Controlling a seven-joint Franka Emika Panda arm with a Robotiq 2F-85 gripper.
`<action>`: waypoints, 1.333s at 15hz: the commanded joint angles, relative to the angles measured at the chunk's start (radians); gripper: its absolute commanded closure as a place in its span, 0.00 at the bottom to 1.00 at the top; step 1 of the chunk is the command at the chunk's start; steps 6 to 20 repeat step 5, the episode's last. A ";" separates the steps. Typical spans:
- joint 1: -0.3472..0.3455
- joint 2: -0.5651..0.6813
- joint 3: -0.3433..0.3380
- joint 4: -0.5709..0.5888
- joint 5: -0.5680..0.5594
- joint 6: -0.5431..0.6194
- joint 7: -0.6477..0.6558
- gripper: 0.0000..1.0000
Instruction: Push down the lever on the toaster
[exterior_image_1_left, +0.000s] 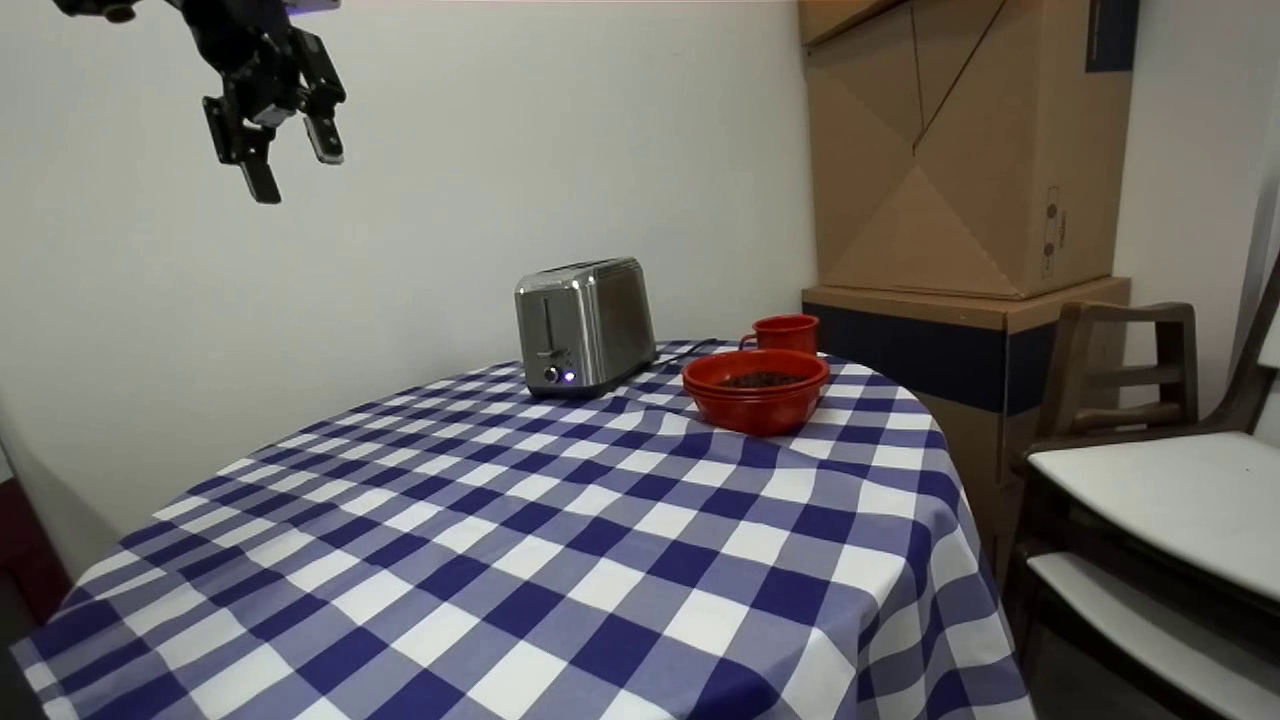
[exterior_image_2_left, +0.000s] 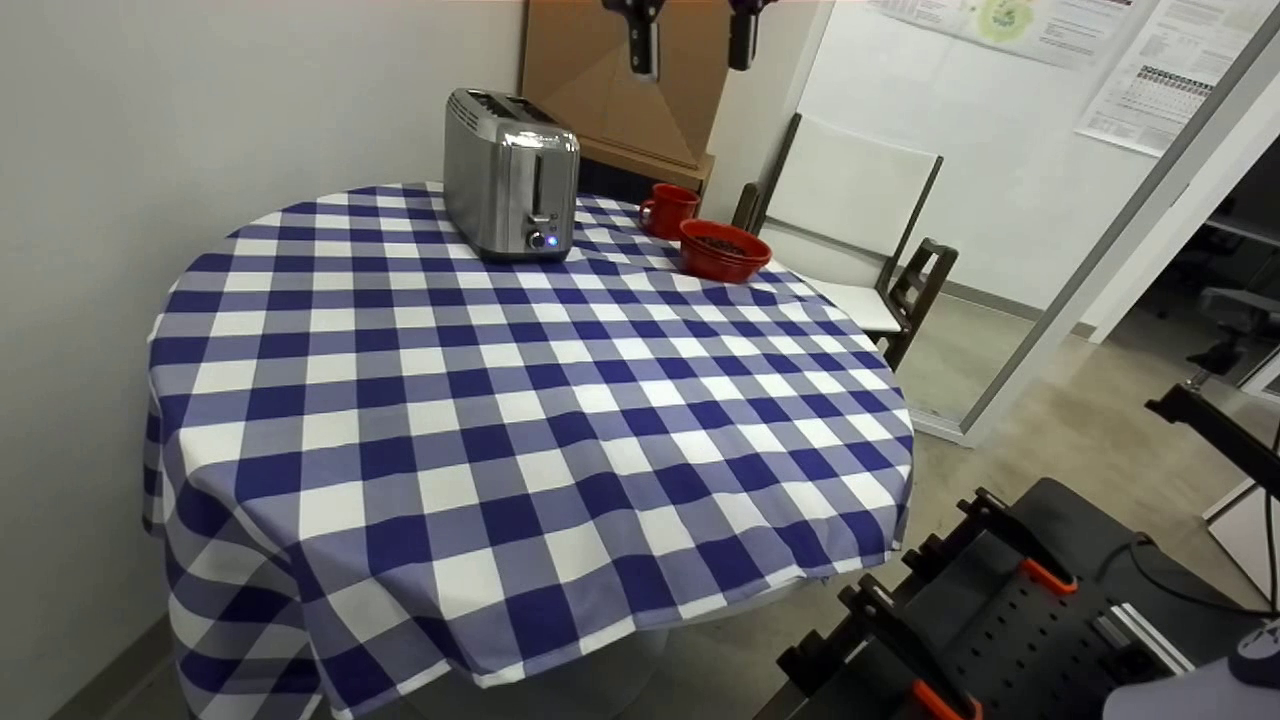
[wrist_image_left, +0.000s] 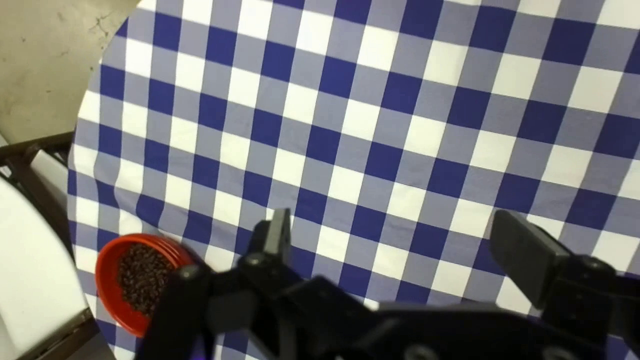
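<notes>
Wrist view puts the gripper nearest, dark and blocky, its jaws spread wide with only cloth showing between the flat pads. Pressing in that state, I judge, could let them straddle the narrow lever and miss it. Beneath lies the tablecloth, blue-and-white check, matt and lightly rucked; being loose fabric, it might slide under a sideways push and carry things along. Across it in an exterior view, the red bowls look nested, round and smooth, holding dark bean-like bits; a low, wide sweep could spill them. Farther off, left of the bowls in both exterior views and well apart from the gripper, stands the toaster, brushed silver with rounded corners. Its lever seems to sit low in its slot, so it may already be down, and a hard push might only tip or skid the body. Farther still come the red mug, smooth and loop-handled, and, beyond it, brown cardboard boxes with crisp edges and flat faces.
</notes>
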 joint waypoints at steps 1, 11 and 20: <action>-0.032 -0.045 0.020 -0.041 0.019 0.010 0.005 0.00; -0.051 -0.125 0.023 -0.119 0.036 0.031 0.007 0.00; -0.051 -0.125 0.023 -0.119 0.036 0.031 0.007 0.00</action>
